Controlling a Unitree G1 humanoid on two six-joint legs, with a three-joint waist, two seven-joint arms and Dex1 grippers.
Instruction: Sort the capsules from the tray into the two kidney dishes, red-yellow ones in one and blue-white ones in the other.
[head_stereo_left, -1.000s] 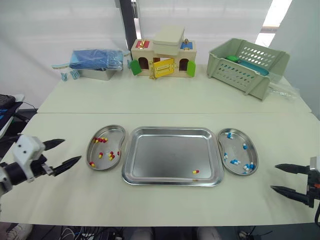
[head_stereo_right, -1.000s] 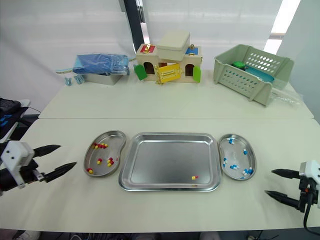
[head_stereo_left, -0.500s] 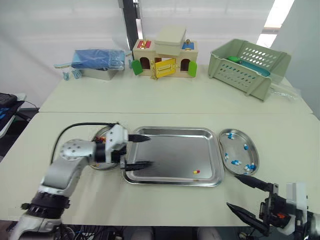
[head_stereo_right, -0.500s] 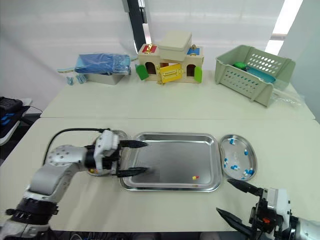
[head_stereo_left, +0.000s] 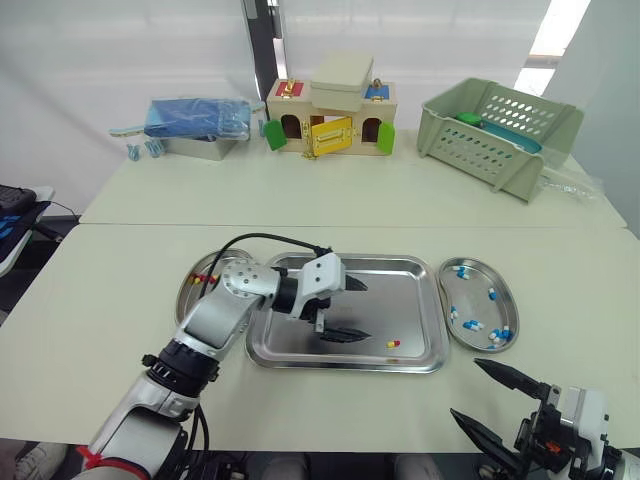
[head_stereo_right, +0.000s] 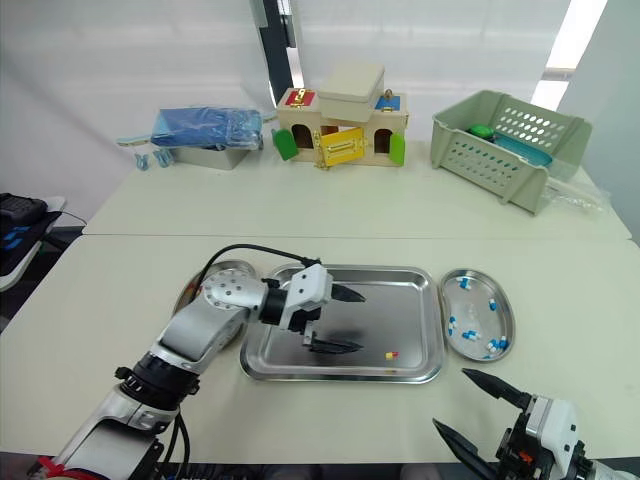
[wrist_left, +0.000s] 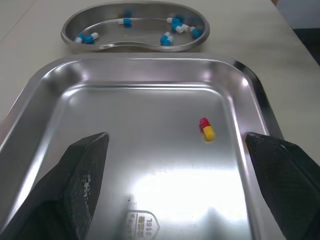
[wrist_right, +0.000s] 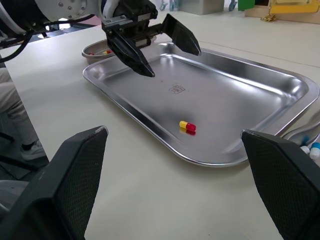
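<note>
Closest in, the right gripper hangs low over the table, short of the tray. Its two black fingers are spread wide with nothing between them, and it is well apart from the work. The left gripper is the tool in play: it sits inside the tray's rim, low over the steel floor, jaws spread wide and empty. Ahead of its fingertips lies the only capsule in the tray, within the span between them but nearer the finger on the robot's side. It has one red end and one yellow, and it lies flat on its side close to the tray wall on the robot's side. I judge it very light, smooth and round-bodied, so on polished steel it will likely skid or roll at a glancing touch. The shell is probably thin enough to dent or split under a hard squeeze. The best hold looks to be across its middle, at the join of the two colours, with a fingertip on each long flank. Both tips should reach the floor before a gentle close, though the nearby wall may crowd the outer finger. Behind the gripper, alongside its forearm, sits the red-yellow dish, partly hidden by the arm, where this capsule belongs. Past the capsule and over the tray's wall lies the blue-white dish, holding blue-white capsules. Farthest off, a toy house, a slotted basket and a blue bag line the table's back.
</note>
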